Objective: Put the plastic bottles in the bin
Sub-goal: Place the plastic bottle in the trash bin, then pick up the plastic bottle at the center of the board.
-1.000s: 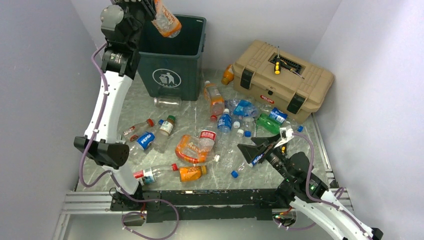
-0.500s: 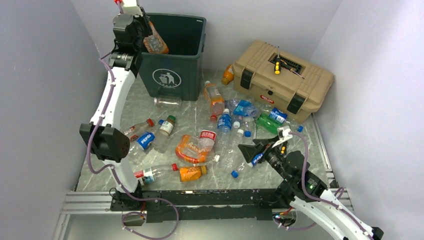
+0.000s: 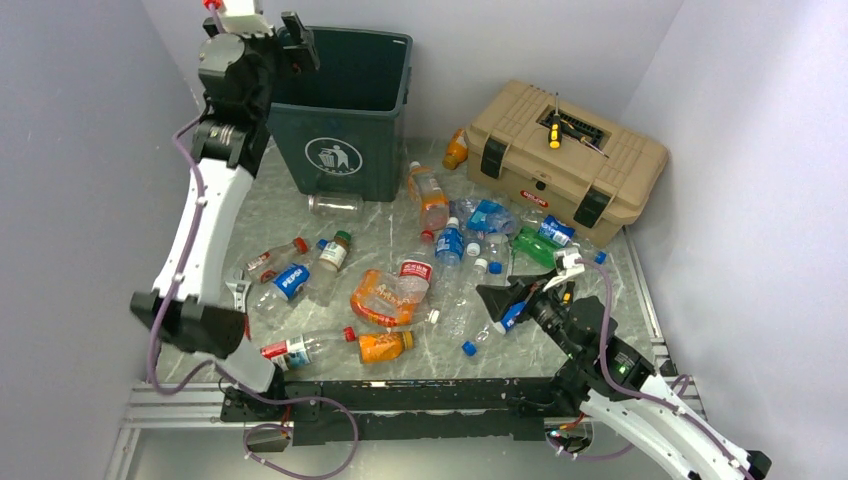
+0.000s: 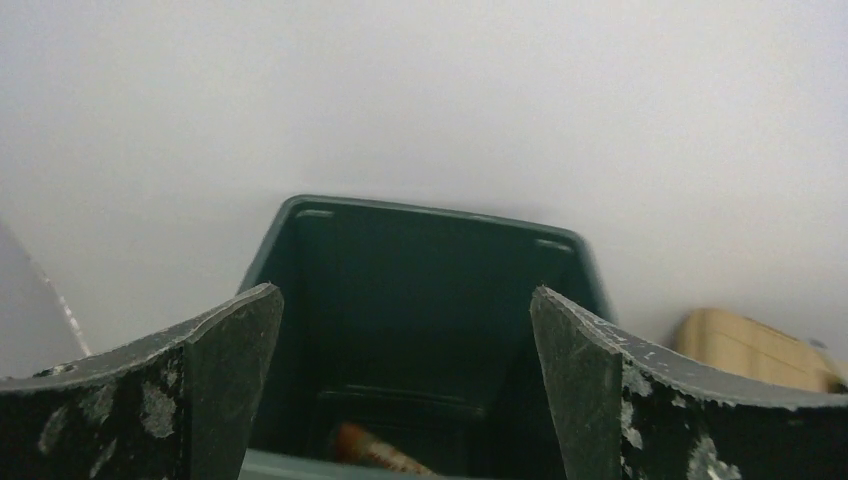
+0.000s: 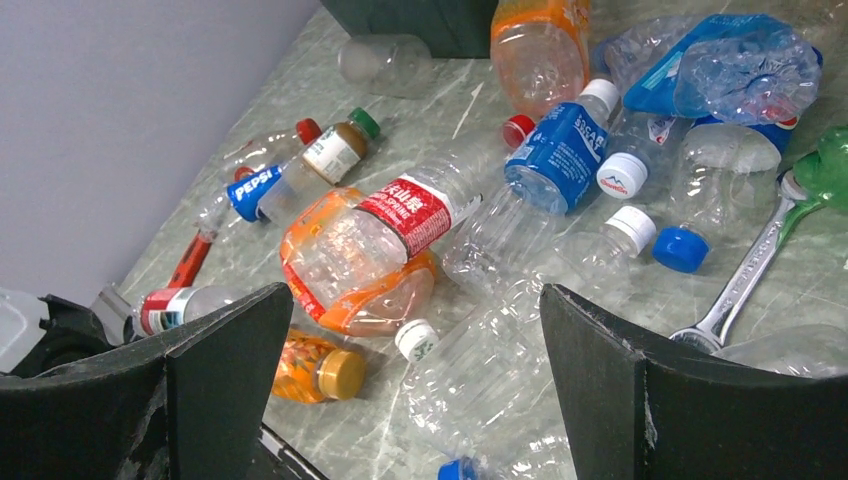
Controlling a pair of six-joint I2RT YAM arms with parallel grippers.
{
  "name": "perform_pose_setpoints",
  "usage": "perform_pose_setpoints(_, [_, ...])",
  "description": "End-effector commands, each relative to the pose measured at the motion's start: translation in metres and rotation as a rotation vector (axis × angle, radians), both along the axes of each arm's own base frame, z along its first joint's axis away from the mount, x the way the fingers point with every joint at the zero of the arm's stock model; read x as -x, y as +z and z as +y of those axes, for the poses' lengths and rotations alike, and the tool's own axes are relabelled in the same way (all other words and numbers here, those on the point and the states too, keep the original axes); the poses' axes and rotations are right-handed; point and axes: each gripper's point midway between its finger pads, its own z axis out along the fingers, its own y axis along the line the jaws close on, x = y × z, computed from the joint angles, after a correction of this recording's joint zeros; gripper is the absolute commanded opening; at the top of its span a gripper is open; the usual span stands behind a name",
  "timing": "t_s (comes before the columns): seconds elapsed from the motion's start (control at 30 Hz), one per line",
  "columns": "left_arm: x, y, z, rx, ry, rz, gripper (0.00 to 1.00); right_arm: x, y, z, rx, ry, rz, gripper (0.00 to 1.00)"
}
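The dark green bin [image 3: 345,140] stands at the back left. My left gripper [image 3: 290,32] hangs open and empty over its left rim. In the left wrist view the left gripper [image 4: 405,290] looks down into the bin [image 4: 430,210], where an orange bottle [image 4: 375,452] lies at the bottom. Many plastic bottles lie on the table: a crushed orange one [image 3: 380,300], a Pepsi one [image 3: 285,282], a small orange one [image 3: 385,346]. My right gripper [image 3: 502,292] is open above a clear white-capped bottle [image 5: 500,370]. Nothing is between the right gripper [image 5: 415,290] fingers.
A tan toolbox [image 3: 565,160] with a yellow-handled screwdriver [image 3: 554,135] on its lid sits at the back right. A steel wrench [image 5: 745,280] lies among the bottles, some with blue caps. Grey walls close in on both sides.
The left gripper carried a crushed orange bottle over the bin, then opened; the bottle now lies inside. The right arm has barely moved.
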Motion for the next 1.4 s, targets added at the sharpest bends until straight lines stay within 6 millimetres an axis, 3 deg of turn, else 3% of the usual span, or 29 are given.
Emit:
perform_pose_setpoints(0.0, [0.098,0.065,-0.028,0.008,-0.134,-0.134,1.00,-0.002,0.026,-0.005,-0.018,-0.023,-0.039,1.00])
perform_pose_setpoints(0.13, [0.144,0.027,-0.051,-0.030,-0.219,-0.010,0.99,-0.007,0.025,-0.006,-0.002,-0.049,-0.027,1.00])
perform_pose_setpoints(0.3, [0.176,-0.081,-0.051,-0.070,-0.230,0.321,1.00,-0.028,0.016,-0.015,0.069,-0.183,0.057,1.00])
perform_pose_setpoints(0.4, [0.191,-0.145,-0.044,-0.041,-0.197,0.495,0.99,-0.038,0.007,-0.006,0.163,-0.178,0.108,1.00])
perform_pose_setpoints(0.53, [0.210,-0.212,-0.054,0.019,-0.260,0.603,0.99,-0.044,-0.009,0.017,0.252,-0.099,0.176,1.00])
perform_pose_setpoints(0.73, [0.236,-0.244,-0.098,0.123,-0.538,0.584,1.00,-0.039,-0.042,0.061,0.158,0.027,0.329,0.98])
perform_pose_setpoints(0.83, [0.239,-0.258,-0.107,0.132,-0.591,0.596,0.97,-0.037,-0.033,0.097,-0.008,0.122,0.384,0.97])
perform_pose_setpoints(0.97, [0.242,-0.264,-0.107,0.135,-0.590,0.653,0.95,-0.049,-0.024,0.127,-0.135,0.132,0.474,0.97])
perform_pose_setpoints(1.13, [0.248,-0.271,-0.095,0.154,-0.524,0.660,0.95,-0.068,-0.041,0.136,-0.213,0.023,0.594,0.97])
perform_pose_setpoints(1.37, [0.249,-0.270,-0.088,0.157,-0.477,0.649,0.96,-0.077,-0.074,0.145,-0.226,-0.048,0.720,0.91])
